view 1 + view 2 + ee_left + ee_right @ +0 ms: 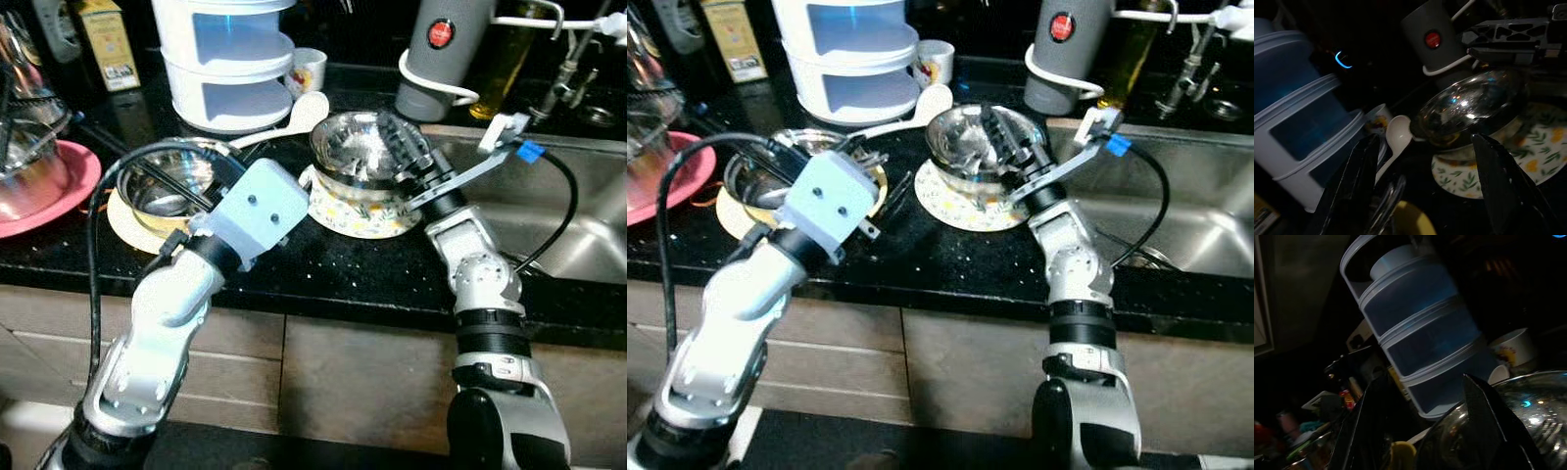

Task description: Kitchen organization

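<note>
**A:** Where does it stand?

**B:** The right gripper (1004, 132) is at the steel bowl (367, 147) that sits on the floral plate (358, 213), mid-counter, just left of the sink (549, 211). Its black fingers are above the bowl's near-right rim. From the right wrist view they look spread, both above the rim, not yet pinched.

**A:** And the left?

**B:** The left gripper (1425, 186) hovers over the second steel bowl (171, 181) on the yellow mat (127, 225), to the left. Its fingers are wide apart and hold nothing.

**A:** How should the lift go?

**B:** I'd judge the step is grasping the bowl by its rim. Close squarely on the wall, then raise straight up so the plate isn't dragged along. The white spoon (299, 116) lies just beyond, near the white tiered container (230, 59), so keep clear of it. Polished steel is slippery; a firm pinch matters.
</note>
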Robot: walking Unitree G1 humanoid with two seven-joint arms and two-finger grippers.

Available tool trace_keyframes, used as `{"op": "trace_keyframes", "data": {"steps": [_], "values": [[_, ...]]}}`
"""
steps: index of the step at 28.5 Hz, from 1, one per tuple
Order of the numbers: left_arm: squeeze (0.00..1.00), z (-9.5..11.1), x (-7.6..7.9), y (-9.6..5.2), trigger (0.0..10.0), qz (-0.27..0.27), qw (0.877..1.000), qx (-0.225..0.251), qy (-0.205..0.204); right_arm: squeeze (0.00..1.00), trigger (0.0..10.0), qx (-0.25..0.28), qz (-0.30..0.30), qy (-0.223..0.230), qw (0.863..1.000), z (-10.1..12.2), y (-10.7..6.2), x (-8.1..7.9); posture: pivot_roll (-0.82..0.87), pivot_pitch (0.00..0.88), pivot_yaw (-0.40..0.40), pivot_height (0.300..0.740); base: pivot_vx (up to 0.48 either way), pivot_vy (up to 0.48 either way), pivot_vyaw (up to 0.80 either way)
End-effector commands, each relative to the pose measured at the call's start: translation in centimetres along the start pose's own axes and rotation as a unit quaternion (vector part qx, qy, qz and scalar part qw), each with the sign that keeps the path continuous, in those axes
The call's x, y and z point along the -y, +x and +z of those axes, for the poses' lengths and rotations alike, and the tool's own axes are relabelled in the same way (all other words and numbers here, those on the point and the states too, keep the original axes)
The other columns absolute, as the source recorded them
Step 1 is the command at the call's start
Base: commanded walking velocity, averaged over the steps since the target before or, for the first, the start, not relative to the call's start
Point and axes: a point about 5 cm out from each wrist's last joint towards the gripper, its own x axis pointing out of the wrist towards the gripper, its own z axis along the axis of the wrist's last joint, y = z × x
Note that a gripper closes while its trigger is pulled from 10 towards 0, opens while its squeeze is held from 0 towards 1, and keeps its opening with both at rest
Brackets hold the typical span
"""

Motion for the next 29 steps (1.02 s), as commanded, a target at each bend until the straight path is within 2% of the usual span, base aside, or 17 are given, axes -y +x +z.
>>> {"op": "trace_keyframes", "data": {"steps": [1,4,5,7,9,18,21,24,25,29], "values": [[0.00,-0.2,0.5,0.0,10.0,-0.011,1.000,0.000,-0.007,0.00,10.0,0.007,-0.002,-0.029,1.000,0.9,0.1,-0.1,0.09,0.033,-0.061,0.732,0.000,0.000,0.00],[0.00,-0.2,0.5,0.1,10.0,-0.010,1.000,0.001,-0.008,0.00,10.0,-0.008,0.006,-0.065,0.998,1.2,0.1,-0.2,0.09,0.034,-0.062,0.732,0.000,0.000,0.00],[0.00,-0.2,0.5,0.1,10.0,-0.011,1.000,0.002,-0.009,0.00,10.0,-0.023,0.015,-0.089,0.996,1.1,0.1,-0.3,0.09,0.035,-0.062,0.732,0.000,0.000,0.00],[0.00,-0.2,0.5,0.1,10.0,-0.011,1.000,0.002,-0.009,0.00,10.0,-0.023,0.015,-0.089,0.996,1.1,0.1,-0.3,0.09,0.035,-0.062,0.732,0.000,0.000,0.00],[0.00,-0.4,0.7,0.3,10.0,-0.024,1.000,0.008,-0.013,0.00,10.0,-0.045,0.023,-0.135,0.990,1.7,-0.2,0.1,0.09,0.036,-0.061,0.732,0.000,0.000,0.00],[0.00,-0.1,0.7,1.2,10.0,-0.045,0.998,0.037,-0.026,0.00,10.0,-0.043,-0.038,-0.154,0.986,2.7,-0.6,1.6,0.07,0.034,-0.051,0.732,0.000,0.000,0.00],[0.00,-0.2,0.6,1.5,10.0,-0.029,0.997,0.031,-0.065,0.00,10.0,-0.041,-0.041,-0.153,0.986,2.6,-0.6,1.6,0.07,0.034,-0.051,0.732,0.000,0.000,0.00],[0.00,-0.1,0.9,1.7,10.0,-0.032,0.996,0.032,-0.083,0.00,10.0,-0.039,-0.042,-0.150,0.987,2.5,-0.5,1.5,0.07,0.032,-0.047,0.732,0.000,0.000,0.00],[0.00,-0.1,1.0,1.7,10.0,-0.034,0.995,0.031,-0.092,0.00,10.0,-0.038,-0.042,-0.147,0.988,2.5,-0.5,1.5,0.07,0.031,-0.048,0.732,0.000,-0.420,0.00],[0.00,-0.1,1.1,1.8,10.0,-0.033,0.995,0.029,-0.088,0.00,10.0,-0.034,-0.042,-0.140,0.989,2.3,-0.2,1.4,0.07,0.030,-0.051,0.732,0.000,-0.480,0.00]]}}
